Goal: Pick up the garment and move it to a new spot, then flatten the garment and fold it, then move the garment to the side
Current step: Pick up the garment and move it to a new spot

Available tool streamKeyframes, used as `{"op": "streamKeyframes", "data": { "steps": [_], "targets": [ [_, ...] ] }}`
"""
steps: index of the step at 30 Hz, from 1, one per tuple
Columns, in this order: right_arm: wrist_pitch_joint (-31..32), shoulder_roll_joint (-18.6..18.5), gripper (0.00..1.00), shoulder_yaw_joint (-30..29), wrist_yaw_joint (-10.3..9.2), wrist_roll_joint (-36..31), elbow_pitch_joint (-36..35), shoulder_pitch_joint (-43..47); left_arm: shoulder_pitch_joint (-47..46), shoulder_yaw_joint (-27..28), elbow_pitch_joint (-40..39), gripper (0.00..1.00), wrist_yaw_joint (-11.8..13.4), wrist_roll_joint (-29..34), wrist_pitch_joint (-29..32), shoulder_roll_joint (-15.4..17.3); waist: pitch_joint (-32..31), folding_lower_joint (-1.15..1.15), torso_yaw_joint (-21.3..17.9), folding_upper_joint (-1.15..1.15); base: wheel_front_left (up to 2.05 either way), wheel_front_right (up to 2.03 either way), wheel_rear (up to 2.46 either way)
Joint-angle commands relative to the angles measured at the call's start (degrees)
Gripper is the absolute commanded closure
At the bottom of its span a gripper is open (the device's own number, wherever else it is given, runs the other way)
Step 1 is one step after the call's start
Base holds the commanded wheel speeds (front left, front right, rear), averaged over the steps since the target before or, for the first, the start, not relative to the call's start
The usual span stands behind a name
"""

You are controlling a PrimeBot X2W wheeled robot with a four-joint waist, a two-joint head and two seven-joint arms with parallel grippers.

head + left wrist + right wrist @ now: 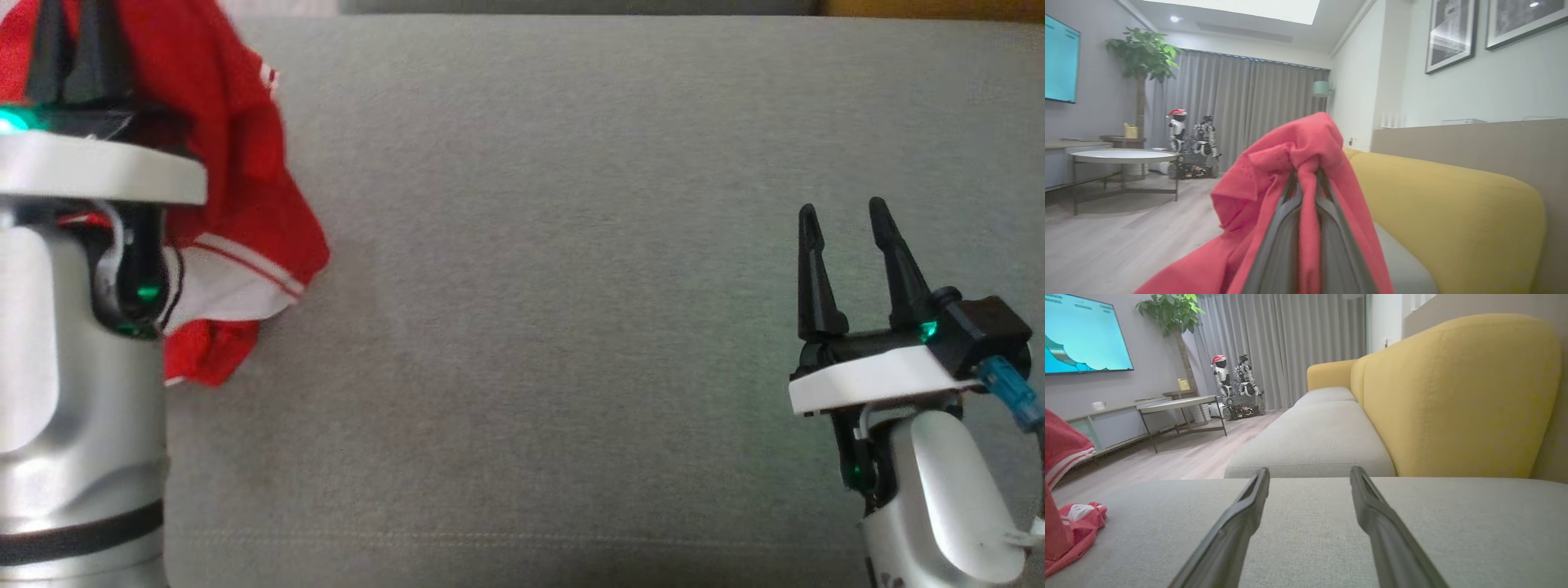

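Head view: shows the red garment [245, 163] gathered at the far-left corner of the grey seat cushion [555, 286], wrapped around the left gripper [75, 33]. Puts that gripper clenched on a fold of the cloth, its dark fingers pressed together and pointing toward the cushion's far edge. Catches white stripes and a white panel low on the garment, with its bottom end touching the cushion's left side. Places the right gripper [843, 211] over the cushion's right side, well apart from the garment, released, with its fingers spread, bare grey fabric between them and nothing held. Left wrist view: looks along the closed fingers to a red mesh peak pinched at their tips, with cloth spilling down either side. Takes in a yellow backrest [1445, 212] beyond the cushion, and off the cushion's left side a low table [1122, 156], a potted plant [1143, 53], grey curtains [1257, 106] and small robots [1192, 143] on the wooden floor [1126, 237]. Right wrist view: runs low across the cushion between the parted fingers. Finds the garment at the cushion's left side, its upper part hanging clear of the surface and a lower bunch lying on it. Picks out a lit television [1081, 335] on the wall off the cushion's left side.
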Motion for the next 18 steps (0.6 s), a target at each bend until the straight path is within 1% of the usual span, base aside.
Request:
{"op": "streamKeyframes", "data": {
  "steps": [1, 5, 9, 14, 18],
  "targets": [
    [-0.62, -0.1, 0.0, 1.53, 0.44, 0.37, -1.62, -0.96, -2.28, 1.11, -2.97, 1.0, 0.15, -0.18, 0.78, 1.5, -0.87, 0.0, -1.83, 0.0, 0.0, 0.0, 0.0],
    [-1.3, -0.1, 0.0, 1.96, 0.44, 1.09, -1.98, -1.43, -2.59, -0.92, -5.7, 1.0, 1.33, 0.02, 4.76, 0.06, -0.41, 0.0, -4.67, 0.0, 0.0, 0.0, 0.0],
    [-1.67, -0.1, 0.0, 2.46, 0.44, 1.53, -3.3, -2.12, -3.69, -3.49, -6.41, 1.0, 1.77, 0.83, 6.32, -1.45, 0.61, 0.0, -8.2, 0.0, 0.0, 0.0, 0.0],
    [-1.89, -0.1, 0.0, 2.63, 0.44, 2.28, -5.39, -3.21, -5.76, -7.09, -4.61, 1.0, 2.17, 1.93, 7.3, -3.51, 2.81, 0.0, -13.0, 0.0, 0.0, 0.0, 0.0],
    [-2.17, -0.1, 0.0, 2.71, 0.44, 3.45, -6.4, -3.98, -7.7, -10.16, -1.6, 1.0, 2.46, 2.69, 6.51, -5.05, 4.9, 0.0, -16.48, 0.0, 0.0, 0.0, 0.0]
  ]
}}
